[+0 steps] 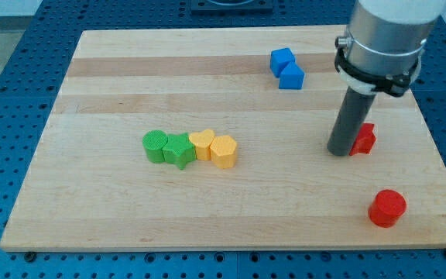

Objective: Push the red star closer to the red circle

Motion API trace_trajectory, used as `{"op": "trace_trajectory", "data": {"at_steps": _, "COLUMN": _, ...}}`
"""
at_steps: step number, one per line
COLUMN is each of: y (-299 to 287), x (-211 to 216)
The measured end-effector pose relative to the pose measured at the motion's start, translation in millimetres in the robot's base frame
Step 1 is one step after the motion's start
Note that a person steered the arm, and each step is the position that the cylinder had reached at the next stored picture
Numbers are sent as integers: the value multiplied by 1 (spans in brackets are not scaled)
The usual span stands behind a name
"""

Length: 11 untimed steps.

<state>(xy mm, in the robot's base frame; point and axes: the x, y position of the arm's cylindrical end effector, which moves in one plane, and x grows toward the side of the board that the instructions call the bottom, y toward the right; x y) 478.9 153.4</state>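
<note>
The red star (365, 139) lies at the view's right, partly hidden behind my rod. The red circle (386, 208) sits below it, near the board's bottom right corner. My tip (339, 152) rests on the board against the star's left side. The gap between the star and the circle is about one block's width.
A blue block pair (286, 68) lies at the view's top, left of the arm. A row of a green circle (156, 146), a green star (180, 150), a yellow heart (202, 144) and a yellow hexagon (224, 151) sits at the board's middle left. The board's right edge (432, 147) is near the star.
</note>
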Motion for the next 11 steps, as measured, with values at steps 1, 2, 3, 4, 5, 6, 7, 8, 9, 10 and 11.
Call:
{"op": "trace_trajectory", "data": {"at_steps": 1, "y": -29, "x": -33}}
{"op": "trace_trajectory", "data": {"at_steps": 2, "y": -56, "x": -78}}
{"op": "trace_trajectory", "data": {"at_steps": 3, "y": -20, "x": -87}}
{"op": "trace_trajectory", "data": {"at_steps": 4, "y": -13, "x": -87}}
{"op": "trace_trajectory", "data": {"at_steps": 5, "y": -13, "x": -52}}
{"op": "trace_trajectory", "data": {"at_steps": 6, "y": -13, "x": -51}}
{"op": "trace_trajectory", "data": {"at_steps": 7, "y": -1, "x": -37}}
{"op": "trace_trajectory", "data": {"at_steps": 8, "y": -1, "x": -71}}
{"op": "trace_trajectory", "data": {"at_steps": 9, "y": 5, "x": -64}}
{"op": "trace_trajectory", "data": {"at_steps": 10, "y": 15, "x": -5}}
{"op": "trace_trajectory", "data": {"at_steps": 11, "y": 41, "x": 69}}
